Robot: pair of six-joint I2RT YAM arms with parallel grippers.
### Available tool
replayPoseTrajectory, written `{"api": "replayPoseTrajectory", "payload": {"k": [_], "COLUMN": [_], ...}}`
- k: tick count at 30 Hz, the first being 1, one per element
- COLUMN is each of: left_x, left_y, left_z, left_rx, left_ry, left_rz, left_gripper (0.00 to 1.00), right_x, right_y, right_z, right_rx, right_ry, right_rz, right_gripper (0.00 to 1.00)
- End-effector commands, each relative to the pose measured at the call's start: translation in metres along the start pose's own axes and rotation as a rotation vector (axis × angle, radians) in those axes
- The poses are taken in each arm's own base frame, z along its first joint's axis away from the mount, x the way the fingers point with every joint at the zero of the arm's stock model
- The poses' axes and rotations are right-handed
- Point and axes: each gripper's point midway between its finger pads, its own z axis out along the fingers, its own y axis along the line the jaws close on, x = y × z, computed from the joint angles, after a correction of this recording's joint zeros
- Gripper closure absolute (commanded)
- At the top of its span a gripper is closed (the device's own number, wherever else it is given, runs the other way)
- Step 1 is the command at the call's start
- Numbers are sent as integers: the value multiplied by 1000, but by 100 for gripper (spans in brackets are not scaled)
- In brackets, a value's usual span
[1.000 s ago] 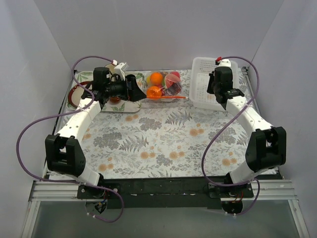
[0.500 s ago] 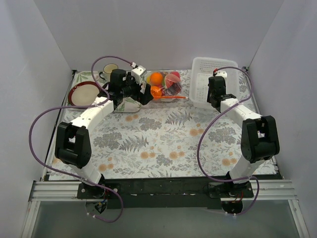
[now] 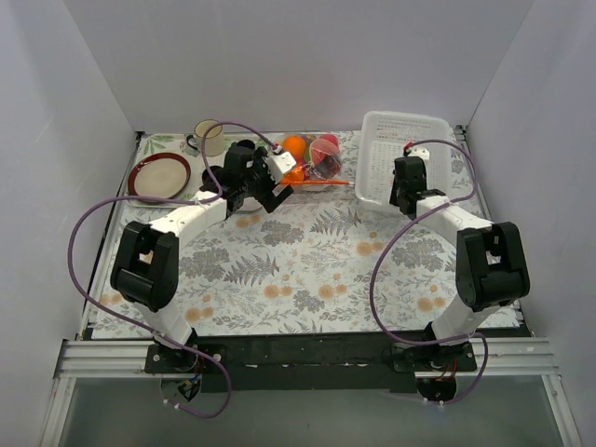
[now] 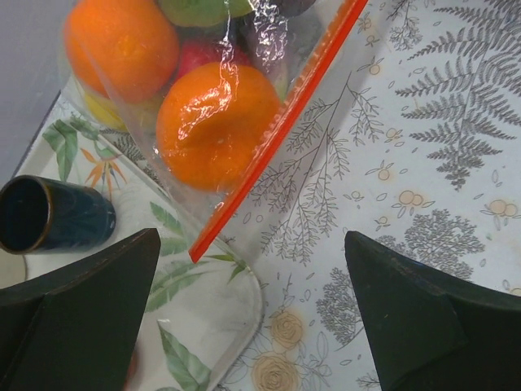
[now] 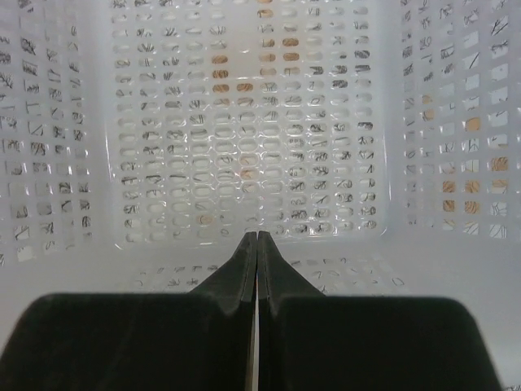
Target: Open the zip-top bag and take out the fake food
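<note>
The zip-top bag (image 3: 315,166) lies at the back middle, its orange-red zip strip (image 3: 321,183) on the near side. Inside is the fake food (image 3: 294,147): two orange balls, red and green pieces. In the left wrist view the bag (image 4: 244,49) holds an orange ball (image 4: 218,126), and the strip (image 4: 277,134) runs diagonally and looks closed. My left gripper (image 3: 279,191) is open just short of the strip's left end, and in its own view (image 4: 252,326) it holds nothing. My right gripper (image 3: 403,186) is shut and empty at the basket's near wall, as its own view (image 5: 257,236) shows.
A white perforated basket (image 3: 410,140), also in the right wrist view (image 5: 244,122), stands at the back right. A leaf-print tray (image 4: 203,326) with a dark blue mug (image 4: 49,216) lies left of the bag. A red-rimmed plate (image 3: 160,177) and a light mug (image 3: 207,137) sit at the back left.
My left arm has swung right, bringing the open gripper to the bag's near-left corner. My right gripper has drawn back from over the basket to its near wall.
</note>
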Motion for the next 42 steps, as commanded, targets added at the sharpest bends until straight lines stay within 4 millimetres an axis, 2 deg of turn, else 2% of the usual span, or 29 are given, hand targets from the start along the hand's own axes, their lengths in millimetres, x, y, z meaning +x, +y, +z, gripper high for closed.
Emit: {"api": "replayPoseTrajectory", "payload": {"k": [1,2,3,4,8,9,12,14,18,20,21,22,23,35,36,37,39,42], "left_x": [4,7,2,2,9,4,0,-9,-19,-18,-17,-16,-14,-17,-21,-17,-19,-10], "left_y": [11,12,18,19,22,26,29,31,34,32,31,29,29,29,27,25,23,15], "left_z": [6,6,9,10,20,22,27,27,28,29,30,31,32,25,22,20,15,12], "left_rx": [-54,-59,-92,-99,-145,-165,-182,-192,-205,-187,-176,-165,-166,-162,-156,-152,-156,-139], "left_ry": [6,17,-4,-4,13,-2,-11,-29,-47,-33,-26,-19,-18,4,-2,6,-4,4], "left_rz": [152,160,185,199,271,290,320,334,342,348,348,349,352,349,352,341,344,343], "left_gripper": [2,2,2,2,2,2,2,2,9,32,47,67,100,100,40,2,2,2], "right_x": [34,33,35,45,49,50,48,44,37,35,32,31,29,-3,-6,-8,-17,-22], "right_y": [-1,0,-1,-1,-5,-4,-3,-1,3,5,5,6,6,6,3,0,-1,-4], "right_z": [-16,-21,-23,-25,-35,-35,-37,-38,-40,-41,-41,-41,-42,-45,-44,-42,-40,-33], "right_rx": [-40,-53,-60,-71,-80,-83,-90,-96,-112,-120,-123,-126,-126,-117,-103,-93,-97,-80], "right_ry": [83,77,76,89,75,77,78,76,78,76,72,73,68,5,-6,-5,-14,-24], "right_rz": [21,38,43,45,57,57,58,62,64,63,64,63,65,54,45,50,60,65], "right_gripper": [99,99,99,99,99,99,99,99,99,99,99,99,99,99,99,99,99,99]}}
